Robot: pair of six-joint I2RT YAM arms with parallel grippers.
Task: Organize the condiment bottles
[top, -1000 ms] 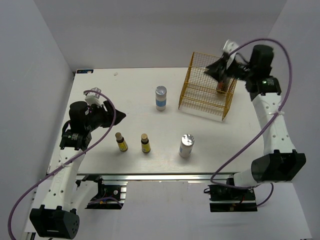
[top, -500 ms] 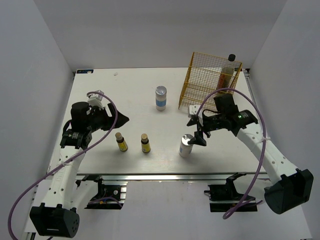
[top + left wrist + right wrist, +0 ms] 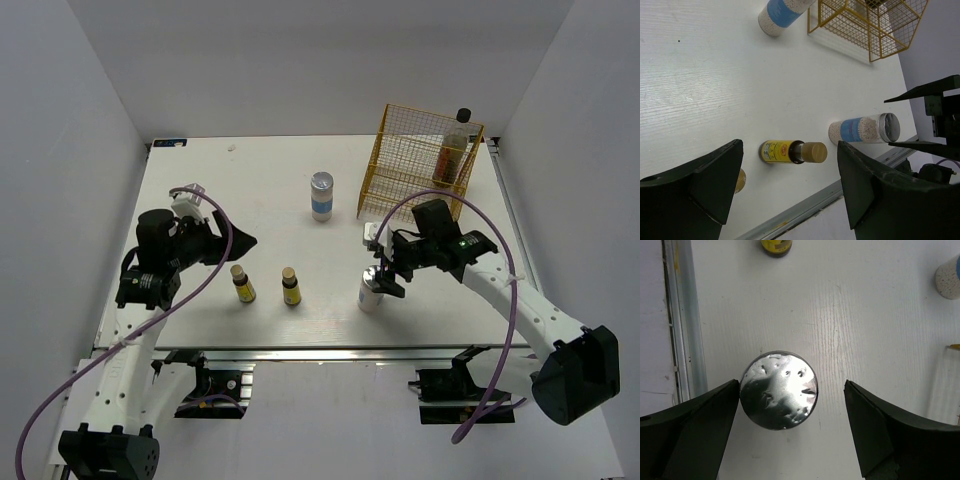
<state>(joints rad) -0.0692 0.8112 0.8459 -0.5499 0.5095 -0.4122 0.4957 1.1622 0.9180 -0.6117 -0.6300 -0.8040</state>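
**Right hand poised over the near cylinder, one bottle racked**

Top external view: the amber bottle (image 3: 452,150) stands inside the yellow wire rack (image 3: 400,190) at the far right of the tabletop (image 3: 270,170). The other four bottles stand outside it. The far white cylinder (image 3: 321,196) is mid-table, and the two tiny brown bottles (image 3: 243,284) (image 3: 290,286) and the near white cylinder (image 3: 371,293) line the front edge. The right hand (image 3: 387,276) hangs directly above the near cylinder. The left hand (image 3: 238,240) hovers near the tiny bottles, holding nothing.

Left wrist view: the jaws stand wide and empty, framing one tiny bottle (image 3: 790,151). The other is partly hidden behind a finger.

Right wrist view: the cylinder's silver top (image 3: 778,390) sits between widely spread jaws, closer to one finger than the other, with nothing gripped.

The step in hand looks like picking up the near cylinder for the rack. The next move calls for centring, descending around the body, and then closing.
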